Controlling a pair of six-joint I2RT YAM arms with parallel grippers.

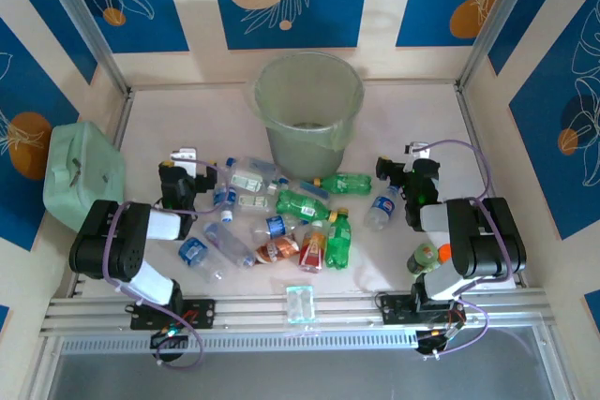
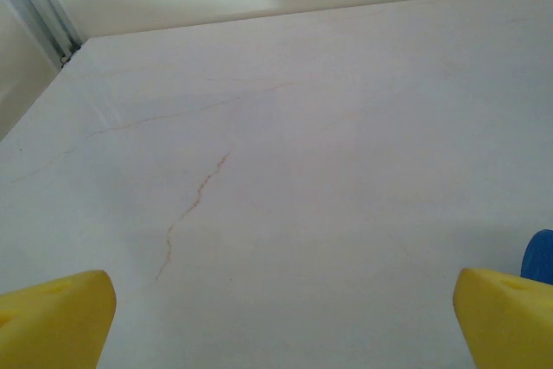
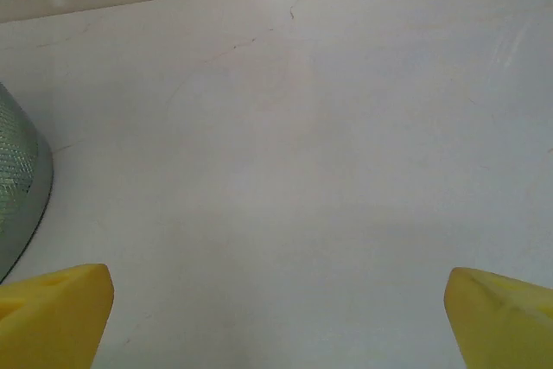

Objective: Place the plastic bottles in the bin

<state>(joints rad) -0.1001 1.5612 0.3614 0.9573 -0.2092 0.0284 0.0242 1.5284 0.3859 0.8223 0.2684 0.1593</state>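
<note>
Pale table (image 1: 422, 119), plastic bottles (image 1: 302, 203) strewn outside bin (image 1: 309, 149), left gripper (image 2: 281, 304), right gripper (image 3: 276, 300) spread, empty.

Between my left gripper (image 2: 276, 324) and right gripper (image 3: 276, 321) I count: green bottles (image 1: 342, 183), 3; reddish-orange bottles (image 1: 312, 253), 2; clear blue-labelled bottles (image 1: 382, 208), about 7, overlapping. Ahead of them: bin (image 1: 307, 128), 1.

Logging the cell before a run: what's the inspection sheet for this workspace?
Surface: pale table, hairline crack ahead of the left tool.
Job's things: plastic bottles scattered on the table before the upright bin.
Clutter: mint box at left edge; stubby green item near the right edge.
Tools: left tool open, empty; right tool open, empty.
Cables: purple cables in loose loops.
Surroundings: blue patterned wall panels.
</note>
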